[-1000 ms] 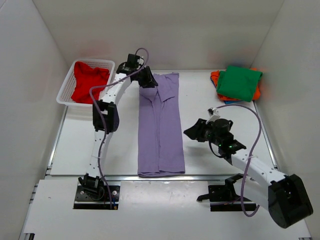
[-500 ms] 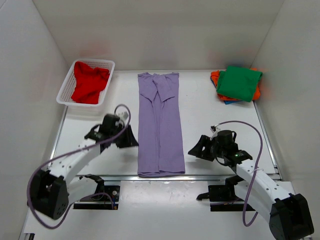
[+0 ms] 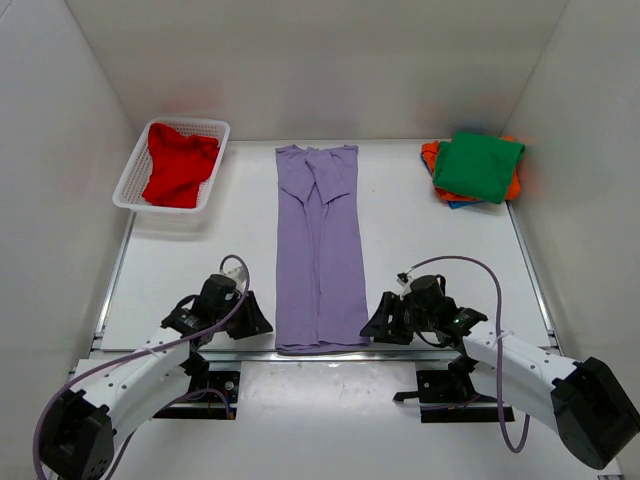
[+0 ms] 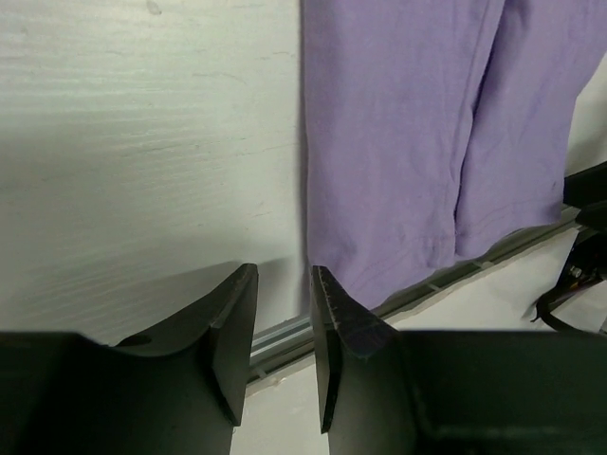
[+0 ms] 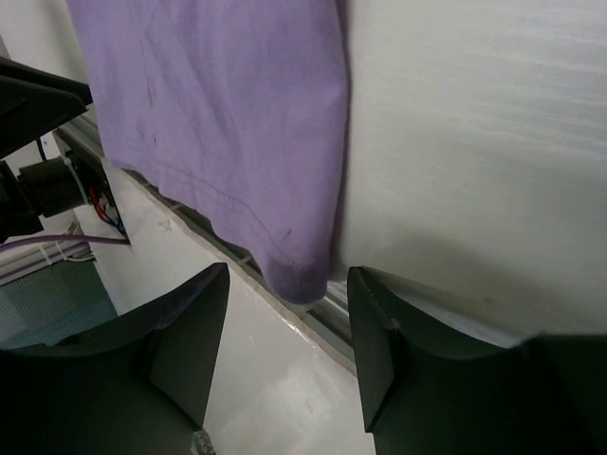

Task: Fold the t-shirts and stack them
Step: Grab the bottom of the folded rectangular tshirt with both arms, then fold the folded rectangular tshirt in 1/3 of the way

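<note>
- Lavender shirt (image 3: 320,250) lies flat down the middle of the table (image 3: 430,250). It is folded lengthwise into a long narrow strip, collar end far and hem at the near edge.
- Its cloth is a soft, matte knit. The folded-in sides meet along a lengthwise line down the centre, with light wrinkles at the collar end. The right wrist view shows a stitched hem (image 5: 237,213).
- Left end effector (image 3: 255,318) sits low at the near edge, just left of the hem's left corner. Its black fingers (image 4: 237,322) stand apart with a narrow gap and nothing between them.
- Right end effector (image 3: 375,322) sits low, just right of the hem's right corner. Its fingers (image 5: 190,332) are about half open. The hem corner shows in the gap but is not clamped, and contact with the cloth cannot be told.
- Red shirt (image 3: 178,165) lies crumpled in a white mesh basket (image 3: 127,180) at the far left.
- Green shirt (image 3: 478,165), folded square, tops a stack at the far right. Below it are an orange shirt (image 3: 430,155) and a sliver of a blue shirt (image 3: 455,203).
- Table surface is white and faintly streaked.
</note>
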Controlling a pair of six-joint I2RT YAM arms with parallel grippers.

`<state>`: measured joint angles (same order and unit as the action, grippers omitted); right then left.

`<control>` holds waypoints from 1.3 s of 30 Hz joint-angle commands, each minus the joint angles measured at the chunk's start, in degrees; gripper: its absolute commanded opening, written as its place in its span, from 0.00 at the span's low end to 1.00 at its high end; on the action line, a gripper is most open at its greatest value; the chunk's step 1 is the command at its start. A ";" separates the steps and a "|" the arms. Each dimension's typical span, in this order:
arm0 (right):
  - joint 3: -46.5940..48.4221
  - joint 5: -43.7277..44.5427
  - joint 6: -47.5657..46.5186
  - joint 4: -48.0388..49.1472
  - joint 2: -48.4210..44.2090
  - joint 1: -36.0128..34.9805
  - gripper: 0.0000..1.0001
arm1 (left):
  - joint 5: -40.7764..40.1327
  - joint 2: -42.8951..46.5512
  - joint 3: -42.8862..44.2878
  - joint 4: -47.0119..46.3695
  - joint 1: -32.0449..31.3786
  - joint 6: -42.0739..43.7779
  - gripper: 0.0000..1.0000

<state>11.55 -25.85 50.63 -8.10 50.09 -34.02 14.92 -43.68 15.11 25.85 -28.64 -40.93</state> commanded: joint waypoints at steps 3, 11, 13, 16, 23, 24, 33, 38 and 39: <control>-1.79 2.99 3.33 3.35 4.32 -3.51 0.49 | -0.50 0.88 -2.54 -6.76 -2.90 -6.26 0.41; -1.09 2.73 3.51 5.55 8.01 -4.92 0.42 | -0.68 -1.41 -2.72 -9.40 -6.33 -8.02 0.44; -1.35 2.55 3.60 6.07 8.88 -4.92 0.38 | -1.29 -1.93 -2.98 -9.85 -7.91 -8.91 0.43; -0.57 2.11 3.42 6.43 9.94 -5.01 0.28 | -1.04 -4.03 -3.77 -11.60 -10.11 -9.09 0.32; 2.24 -0.60 1.84 2.66 10.82 -4.21 0.00 | -1.21 -5.54 -2.90 -9.51 -11.00 -9.00 0.00; 3.47 -1.31 1.23 1.43 10.56 -4.04 0.00 | -1.29 -5.54 -1.59 -8.37 -10.56 -8.21 0.00; 18.31 -9.66 -6.94 -8.06 17.05 6.32 0.00 | 2.65 -17.39 16.34 -1.51 -3.01 1.98 0.00; 29.13 -13.35 -12.30 -11.32 25.49 11.07 0.00 | 6.26 -24.51 23.19 -2.72 4.55 4.88 0.00; 31.75 -13.96 -12.83 -12.46 27.76 12.04 0.00 | 7.05 -26.35 25.03 -3.08 6.65 5.59 0.00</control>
<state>37.67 -36.18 42.33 -17.23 74.28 -24.14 18.81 -67.44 35.97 22.52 -26.09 -39.16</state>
